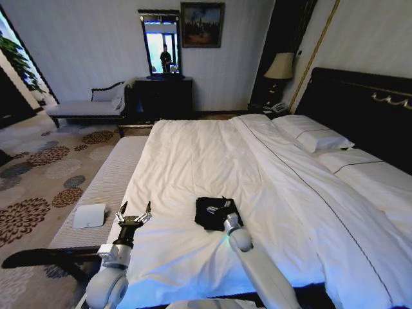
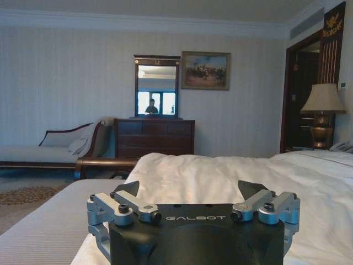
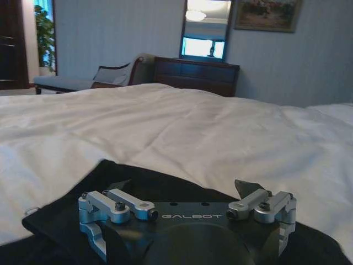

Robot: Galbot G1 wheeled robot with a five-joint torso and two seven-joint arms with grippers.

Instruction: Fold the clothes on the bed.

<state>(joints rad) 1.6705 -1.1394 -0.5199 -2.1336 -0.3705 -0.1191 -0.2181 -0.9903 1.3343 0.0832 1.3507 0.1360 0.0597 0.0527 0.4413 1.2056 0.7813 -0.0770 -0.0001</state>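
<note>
Bed [image 1: 212,154]: white sheets and duvet, dark headboard, pillows at the far right; black T-shirt [image 1: 217,214]: folded into a small dark rectangle on the duvet near the foot of the bed; right claw [image 1: 220,209]: low over the T-shirt, fingers spread, dark fabric directly beneath it; left claw [image 1: 134,213]: fingers spread, holding nothing, at the bed's left edge, well apart from the T-shirt; grey bench [image 1: 103,187]: alongside the bed, carrying a white sheet of paper [image 1: 89,215].

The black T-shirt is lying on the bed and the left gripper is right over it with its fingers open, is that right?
Wrong arm. The head view shows the right gripper over the black T-shirt on the bed, fingers open. The left gripper hovers apart near the bed's edge.
</note>
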